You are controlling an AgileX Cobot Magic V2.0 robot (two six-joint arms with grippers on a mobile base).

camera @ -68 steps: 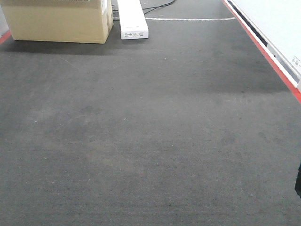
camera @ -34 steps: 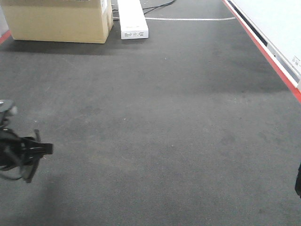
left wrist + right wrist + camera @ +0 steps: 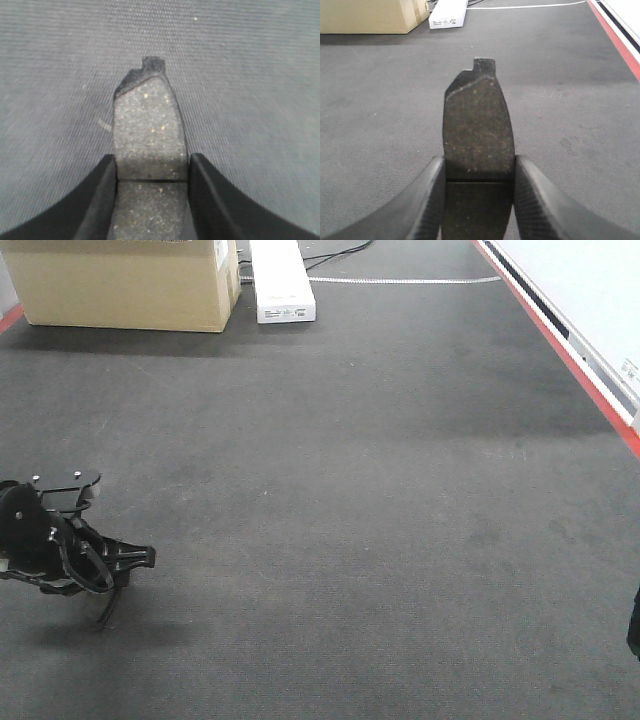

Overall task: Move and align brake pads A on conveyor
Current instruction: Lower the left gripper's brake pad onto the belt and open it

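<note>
In the left wrist view, my left gripper (image 3: 151, 172) is shut on a speckled dark-grey brake pad (image 3: 147, 125). The pad's centre groove lies level with the fingertips and its notched end points away over the conveyor (image 3: 250, 75). In the front view this gripper (image 3: 126, 588) hangs low over the belt (image 3: 350, 500) at the lower left. The right wrist view shows my right gripper (image 3: 479, 172) shut on a second brake pad (image 3: 477, 120), held the same way above the belt (image 3: 570, 110). In the front view only a dark sliver of the right arm (image 3: 635, 625) shows at the right edge.
A cardboard box (image 3: 125, 285) and a long white box (image 3: 280, 280) stand at the far end of the belt. A red side rail (image 3: 570, 355) runs along the right. A thin white strip (image 3: 400, 280) crosses the belt at the back.
The left gripper came into the front view from the left edge and has moved right and lower over the belt. The sliver of the right arm has not moved.
</note>
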